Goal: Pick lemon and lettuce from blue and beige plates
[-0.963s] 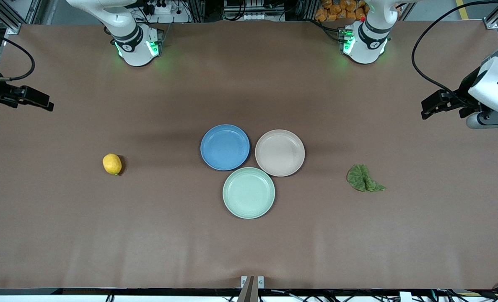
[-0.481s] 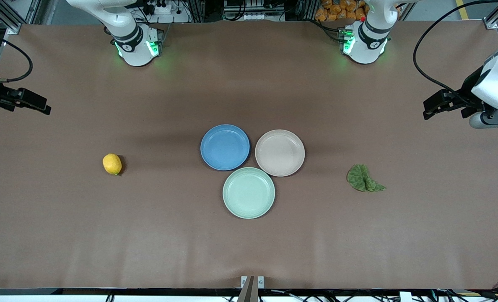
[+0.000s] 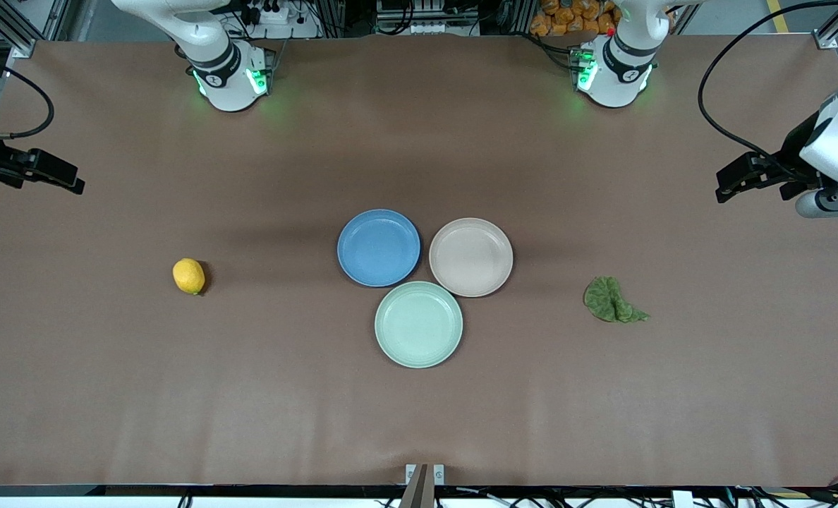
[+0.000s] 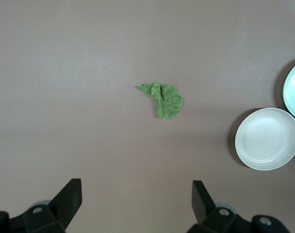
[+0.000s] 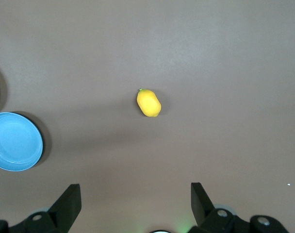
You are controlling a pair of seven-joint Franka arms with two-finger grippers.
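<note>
Starting at the right arm's end of the bench, your right gripper hangs high over the bare surface near the bench edge, its fingers spread wide with nothing between them. The lemon lies on the bench itself, not on a plate, well apart from the three plates and toward the right arm's end.

In the middle, the blue plate and the beige plate sit side by side, both with nothing on them, and the mint-green plate sits just beside them, nearer the front camera, also bare.

Toward the left arm's end, the lettuce lies folded on the bench, well apart from the beige plate. Your left gripper waits high over the bench edge at that end, fingers likewise spread and holding nothing.

So judge it this way: both items are already off the blue and beige plates, and neither arm carries anything. By the look of it the picking is done, and nothing remains on those plates for you to lift.
</note>
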